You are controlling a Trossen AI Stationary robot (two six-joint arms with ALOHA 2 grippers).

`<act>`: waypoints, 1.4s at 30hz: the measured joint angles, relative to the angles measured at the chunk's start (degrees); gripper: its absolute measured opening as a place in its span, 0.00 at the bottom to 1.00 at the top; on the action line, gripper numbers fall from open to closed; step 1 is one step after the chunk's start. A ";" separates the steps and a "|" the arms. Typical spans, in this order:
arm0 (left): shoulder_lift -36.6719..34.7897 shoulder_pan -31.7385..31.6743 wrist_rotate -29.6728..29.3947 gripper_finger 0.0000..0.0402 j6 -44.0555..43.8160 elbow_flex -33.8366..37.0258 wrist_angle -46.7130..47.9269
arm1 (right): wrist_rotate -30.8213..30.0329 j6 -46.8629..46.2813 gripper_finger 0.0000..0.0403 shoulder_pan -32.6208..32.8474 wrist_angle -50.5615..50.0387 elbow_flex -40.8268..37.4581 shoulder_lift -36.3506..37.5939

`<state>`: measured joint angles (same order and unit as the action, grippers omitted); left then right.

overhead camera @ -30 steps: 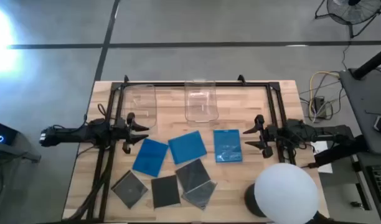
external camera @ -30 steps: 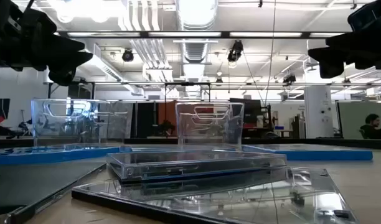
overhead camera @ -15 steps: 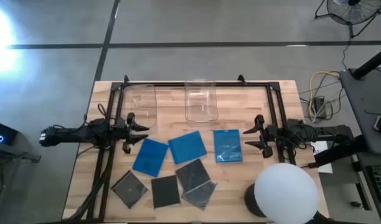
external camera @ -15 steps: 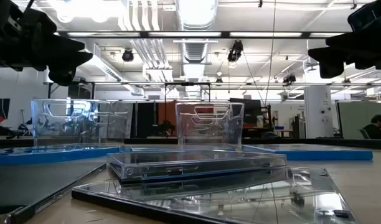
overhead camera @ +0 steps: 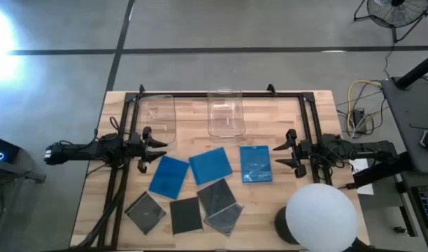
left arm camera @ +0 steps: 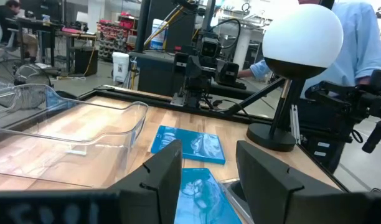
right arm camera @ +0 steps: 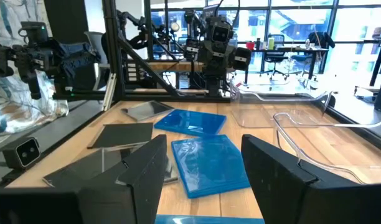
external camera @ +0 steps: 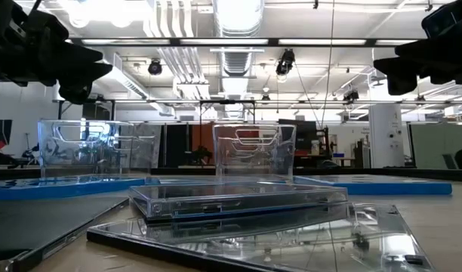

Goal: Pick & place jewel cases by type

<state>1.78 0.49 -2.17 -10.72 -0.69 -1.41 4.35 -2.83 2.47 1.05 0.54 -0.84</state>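
Seven jewel cases lie flat on the wooden table. The high view shows three blue ones: a printed, taller case (overhead camera: 255, 163), a middle one (overhead camera: 210, 165) and a left one (overhead camera: 168, 176). Nearer the front edge lie dark grey cases (overhead camera: 145, 212), (overhead camera: 185, 214), and two overlapping ones (overhead camera: 219, 199). My left gripper (overhead camera: 160, 149) is open at the table's left, above the surface beside the left blue case. My right gripper (overhead camera: 281, 150) is open at the right, beside the printed case. Both touch nothing.
Two clear plastic bins stand at the far side, one left (overhead camera: 158, 119) and one in the middle (overhead camera: 224, 112). A black frame (overhead camera: 221, 94) rims the table. A white globe lamp (overhead camera: 321, 217) stands at the near right corner. A person in a blue shirt (left arm camera: 365, 43) is beyond the table.
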 joint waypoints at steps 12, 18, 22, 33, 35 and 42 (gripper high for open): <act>0.00 0.00 -0.02 0.34 0.00 0.02 0.00 | -0.01 -0.02 0.50 -0.01 -0.01 -0.01 0.02; 0.00 0.00 -0.01 0.34 0.00 0.00 0.00 | 0.00 -0.02 0.50 0.00 0.00 0.00 0.01; 0.00 -0.01 -0.01 0.34 0.00 0.00 0.00 | -0.01 -0.02 0.50 -0.01 -0.01 0.01 0.01; -0.02 0.00 -0.02 0.34 0.00 0.00 0.00 | -0.05 -0.02 0.50 0.01 0.03 -0.01 0.00; 0.00 -0.02 -0.01 0.34 0.00 0.02 0.00 | -3.24 0.00 0.50 0.02 0.21 -0.01 -0.04; -0.02 -0.02 -0.02 0.34 0.00 0.00 0.00 | -9.63 -27.19 0.50 -0.01 0.33 -0.01 -0.30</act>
<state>1.76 0.47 -2.20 -10.72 -0.69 -1.41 -5.28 -30.02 2.46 1.38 0.54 -1.14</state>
